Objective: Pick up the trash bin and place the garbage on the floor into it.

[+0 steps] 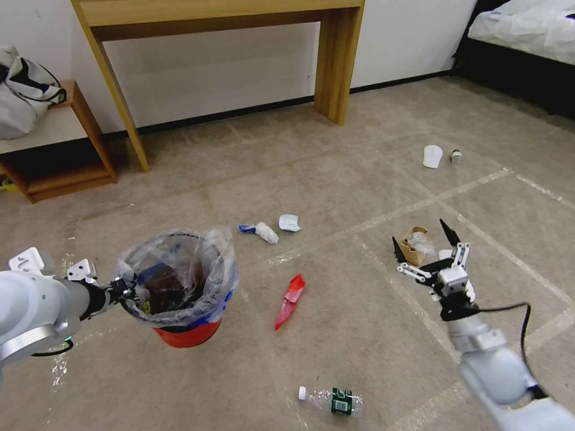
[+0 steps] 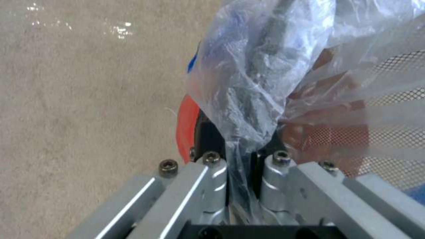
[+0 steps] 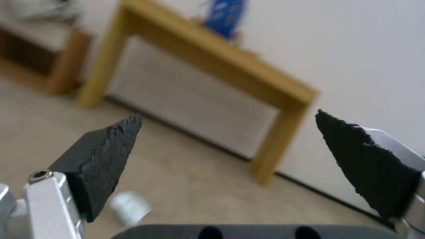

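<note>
The trash bin (image 1: 190, 333), a red bucket lined with a crinkled clear bag (image 1: 179, 263), is at the left of the head view. My left gripper (image 1: 123, 291) is shut on its near rim and liner. In the left wrist view the left gripper (image 2: 239, 139) pinches the plastic bag (image 2: 257, 66) against the red wall of the bin (image 2: 186, 129). My right gripper (image 1: 421, 238) hangs open just in front of a brown paper bag (image 1: 413, 246), with nothing between its fingers (image 3: 111, 146). On the floor (image 1: 359, 335) lie a red wrapper (image 1: 290, 299), a green-labelled bottle (image 1: 332, 400) and crumpled white papers (image 1: 266, 232).
A wooden desk (image 1: 335, 60) stands against the far wall, and it also shows as the desk (image 3: 212, 56) beyond the right fingers. A low shelf (image 1: 66, 173) with a bag on it is at the left. A bed (image 1: 527, 30) is at the far right. A white cup (image 1: 432, 155) and a small bottle (image 1: 456, 156) lie beyond.
</note>
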Controlling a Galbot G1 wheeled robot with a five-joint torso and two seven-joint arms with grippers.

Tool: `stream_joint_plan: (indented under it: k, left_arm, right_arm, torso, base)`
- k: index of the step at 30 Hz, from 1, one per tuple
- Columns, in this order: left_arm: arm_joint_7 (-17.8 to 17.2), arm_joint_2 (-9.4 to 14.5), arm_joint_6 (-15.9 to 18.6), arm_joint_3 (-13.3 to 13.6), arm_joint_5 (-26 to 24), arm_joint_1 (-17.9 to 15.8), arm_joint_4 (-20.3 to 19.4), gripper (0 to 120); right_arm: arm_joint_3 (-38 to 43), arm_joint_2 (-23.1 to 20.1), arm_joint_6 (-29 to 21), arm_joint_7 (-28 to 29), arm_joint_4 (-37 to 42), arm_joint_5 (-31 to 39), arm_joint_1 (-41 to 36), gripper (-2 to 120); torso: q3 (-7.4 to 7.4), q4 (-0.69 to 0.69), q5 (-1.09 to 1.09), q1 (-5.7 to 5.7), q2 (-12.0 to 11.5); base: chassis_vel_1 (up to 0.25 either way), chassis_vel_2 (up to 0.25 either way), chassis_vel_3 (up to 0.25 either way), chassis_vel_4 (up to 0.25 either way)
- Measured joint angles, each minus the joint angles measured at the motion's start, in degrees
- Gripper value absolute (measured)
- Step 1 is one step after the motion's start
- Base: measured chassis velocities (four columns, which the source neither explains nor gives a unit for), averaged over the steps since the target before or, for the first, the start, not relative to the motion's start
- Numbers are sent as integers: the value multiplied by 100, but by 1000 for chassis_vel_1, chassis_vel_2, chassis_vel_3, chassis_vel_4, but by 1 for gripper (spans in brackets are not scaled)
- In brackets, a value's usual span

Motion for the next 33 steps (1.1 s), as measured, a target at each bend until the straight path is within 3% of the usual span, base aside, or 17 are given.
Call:
stream_joint_plan:
  k: [2, 7, 10, 16, 23, 26, 33]
  left_arm:
    - [9, -55, 25, -10, 56, 72, 1, 5]
    - [13, -113, 24, -24, 104, 96, -1, 5]
    - [21, -248, 27, -14, 249, 206, -14, 5]
    - [37, -448, 51, 13, 416, 318, -3, 5]
    - [50, -539, 59, 25, 485, 353, -3, 5]
    - [69, -605, 67, 5, 573, 479, -46, 5]
    - [107, -762, 76, 1, 730, 599, -92, 5]
  right_arm:
    - [-290, -726, 44, -187, 0, 121, -83, 100]
    - [-693, -1324, 135, -412, -27, 104, -55, 100]
    - [-1430, -1922, 247, -1149, -282, 67, 253, 100]
    - [-2187, -2107, 488, -1871, -739, -96, 822, 100]
    - [-2439, -2126, 585, -2236, -847, -146, 936, 100]
    - [-2910, -2099, 716, -2429, -1032, -308, 1037, 100]
    - [-4278, -1672, 734, -2450, -1442, -403, 2095, 100]
  torso:
    - [0, 0, 3, 0, 0]
    - [0, 0, 0, 0, 0]
    - [0, 1, 0, 0, 0]
    - [0, 1, 1, 0, 0]
    - [0, 1, 1, 0, 0]
    - [0, 1, 2, 0, 0]
    - [0, 1, -2, 0, 0]
  base:
    - [0, 0, 0, 0]
    - [0, 0, 0, 0]
    - [0, 0, 0, 0]
    - [0, 0, 0, 0]
    - [0, 0, 0, 0]
    - [0, 0, 0, 0]
    - [0, 0, 0, 0]
